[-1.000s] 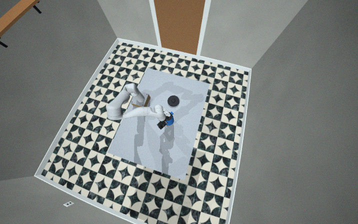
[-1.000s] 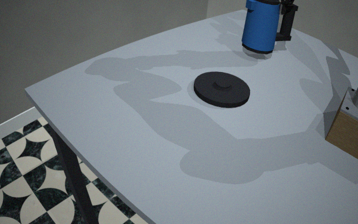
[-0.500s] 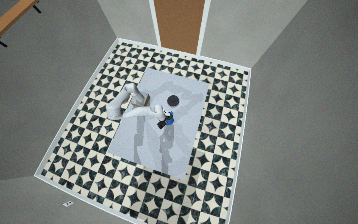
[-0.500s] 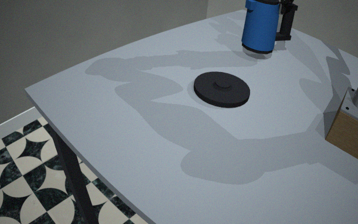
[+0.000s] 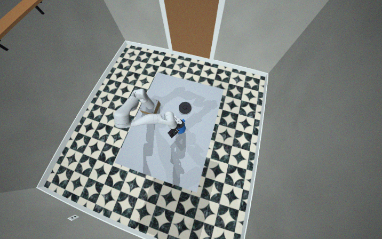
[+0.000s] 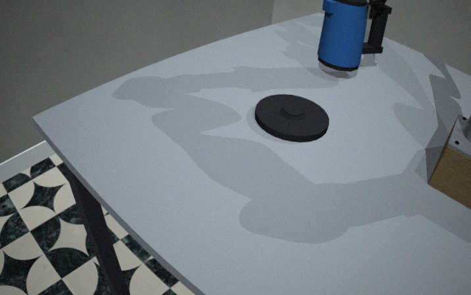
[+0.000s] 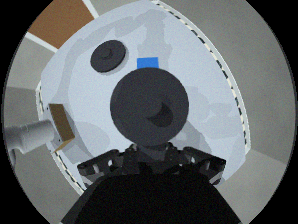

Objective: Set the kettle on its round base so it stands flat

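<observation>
The blue kettle (image 5: pixel 182 127) (image 6: pixel 342 34) hangs roughly upright a little above the grey table (image 5: pixel 168 160) (image 6: pixel 166 160), at the far side in the exterior view. My gripper (image 5: pixel 177 130) (image 7: pixel 151 145) is shut on the kettle's black handle (image 6: pixel 375 33). In the wrist view the kettle's dark lid (image 7: pixel 149 106) fills the middle, with the blue spout (image 7: pixel 148 63) beyond it. The round black base (image 5: pixel 184 107) (image 6: pixel 291 117) (image 7: pixel 108 55) lies flat on the table with its stud up, apart from the kettle and nearer the exterior camera.
The arm's wooden mounting block (image 6: pixel 451 174) (image 7: pixel 63 123) stands at the table's edge, right of the base in the exterior view. The table's edges drop to a tiled floor (image 6: pixel 31 208).
</observation>
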### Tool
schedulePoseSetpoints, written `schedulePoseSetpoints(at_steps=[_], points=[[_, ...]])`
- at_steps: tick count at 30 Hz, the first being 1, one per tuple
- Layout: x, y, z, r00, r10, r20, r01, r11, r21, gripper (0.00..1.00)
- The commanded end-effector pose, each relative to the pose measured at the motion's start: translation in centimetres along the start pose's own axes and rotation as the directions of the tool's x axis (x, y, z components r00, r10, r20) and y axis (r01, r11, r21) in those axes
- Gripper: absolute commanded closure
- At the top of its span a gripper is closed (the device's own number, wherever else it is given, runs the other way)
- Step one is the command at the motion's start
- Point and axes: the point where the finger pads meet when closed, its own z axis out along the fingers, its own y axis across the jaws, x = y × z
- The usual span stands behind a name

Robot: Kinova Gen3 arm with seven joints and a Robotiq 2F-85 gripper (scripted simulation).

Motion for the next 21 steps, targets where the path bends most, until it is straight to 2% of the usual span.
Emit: schedulePoseSetpoints(at_steps=[1, 21], points=[[0.1, 0.0, -0.1, 1.000, -0.001, 0.000, 0.001, 1.000, -0.002, 1.00], [1.9, -1.4, -0.1, 1.000, -0.001, 0.000, 0.001, 1.000, -0.002, 1.00]])
